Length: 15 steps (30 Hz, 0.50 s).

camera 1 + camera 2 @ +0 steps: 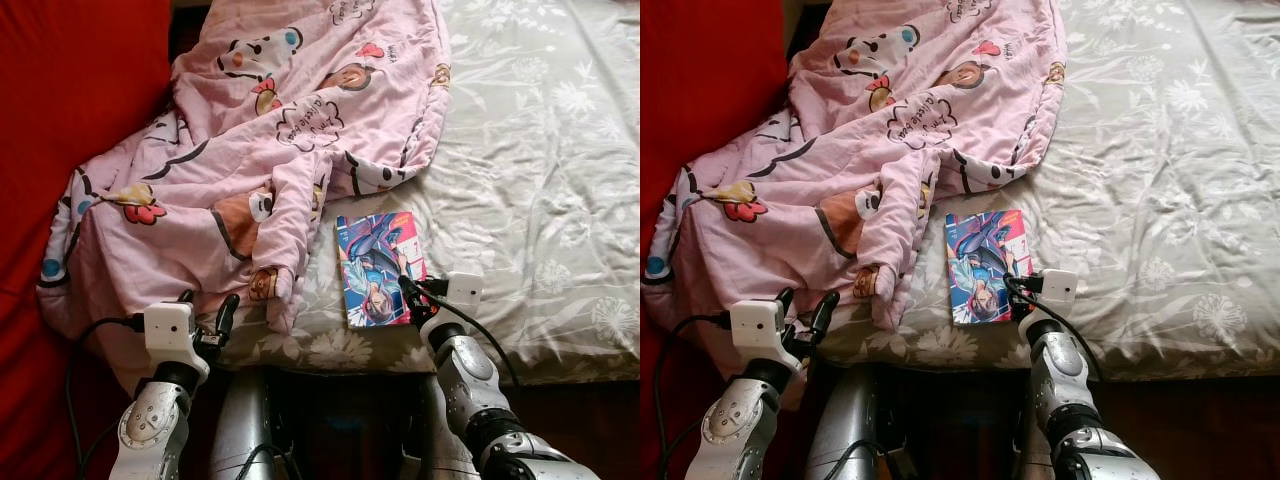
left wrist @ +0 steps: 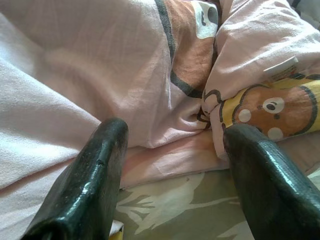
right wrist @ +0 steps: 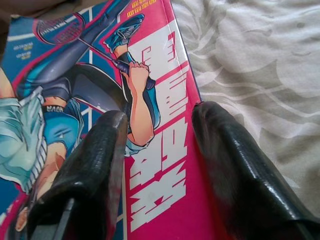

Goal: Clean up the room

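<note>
— Pink, glossy cover: that manga book [image 1: 379,267] lies flat on the grey floral bedsheet [image 1: 540,180] close to the bed's near edge, just beside the hem of the pink cartoon quilt [image 1: 270,140]. How would it handle?

— Light and thin, I'd judge, stiff enough across the cover but slick, and flat on soft bedding, so there's little to get under. The near short edge or the right long edge looks the best place to pinch.

— Which way does it run?

— Long axis from the near edge toward the far side of the bed, slightly tilted; the cover art reads upside down from the robot's side.

— And the grippers?

— The right gripper [image 3: 159,150] is parted, empty, its fingers over the book's near right corner. The left gripper [image 2: 172,165] is spread wide, holding nothing, at the quilt's near hem
</note>
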Available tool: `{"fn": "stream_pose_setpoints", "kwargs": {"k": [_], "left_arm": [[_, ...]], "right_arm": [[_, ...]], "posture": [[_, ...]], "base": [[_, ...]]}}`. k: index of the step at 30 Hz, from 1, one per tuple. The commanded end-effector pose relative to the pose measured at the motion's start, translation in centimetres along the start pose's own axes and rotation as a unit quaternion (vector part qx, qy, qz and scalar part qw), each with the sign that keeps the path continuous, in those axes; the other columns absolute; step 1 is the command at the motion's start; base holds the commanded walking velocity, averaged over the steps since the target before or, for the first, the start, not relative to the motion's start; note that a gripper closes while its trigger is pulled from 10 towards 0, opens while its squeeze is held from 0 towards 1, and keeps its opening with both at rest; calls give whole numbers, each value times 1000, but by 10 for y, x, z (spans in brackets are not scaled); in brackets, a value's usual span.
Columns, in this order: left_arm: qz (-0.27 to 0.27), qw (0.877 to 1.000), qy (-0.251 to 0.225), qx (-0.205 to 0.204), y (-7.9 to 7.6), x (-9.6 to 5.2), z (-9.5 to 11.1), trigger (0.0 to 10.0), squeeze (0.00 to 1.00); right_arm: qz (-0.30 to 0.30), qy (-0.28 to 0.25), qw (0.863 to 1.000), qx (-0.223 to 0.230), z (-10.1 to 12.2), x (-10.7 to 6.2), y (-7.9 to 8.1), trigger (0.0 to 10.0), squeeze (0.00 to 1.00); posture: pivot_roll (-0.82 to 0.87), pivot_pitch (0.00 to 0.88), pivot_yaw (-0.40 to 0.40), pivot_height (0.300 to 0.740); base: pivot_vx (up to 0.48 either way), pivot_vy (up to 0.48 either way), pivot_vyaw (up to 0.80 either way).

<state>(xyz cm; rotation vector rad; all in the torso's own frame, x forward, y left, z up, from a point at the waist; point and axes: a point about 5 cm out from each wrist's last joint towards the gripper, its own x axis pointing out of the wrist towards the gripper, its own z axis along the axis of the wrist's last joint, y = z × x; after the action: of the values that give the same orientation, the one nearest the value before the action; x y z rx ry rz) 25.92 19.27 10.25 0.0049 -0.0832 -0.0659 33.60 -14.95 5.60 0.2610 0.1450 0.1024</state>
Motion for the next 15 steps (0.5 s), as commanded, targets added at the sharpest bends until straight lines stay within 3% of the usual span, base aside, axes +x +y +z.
{"fn": "stream_pose_setpoints", "kwargs": {"k": [1,15], "left_arm": [[0,1000,15,14,4,-6,-3,10000,0],[-2,1000,12,14,2,0,-3,10000,0]], "right_arm": [[-14,27,999,14,-18,-9,-3,10000,0],[-29,1,999,34,-18,-13,-6,10000,0]], "posture": [[104,362,89,582],[97,347,84,582]], "base": [[0,0,0],[0,0,0]]}}
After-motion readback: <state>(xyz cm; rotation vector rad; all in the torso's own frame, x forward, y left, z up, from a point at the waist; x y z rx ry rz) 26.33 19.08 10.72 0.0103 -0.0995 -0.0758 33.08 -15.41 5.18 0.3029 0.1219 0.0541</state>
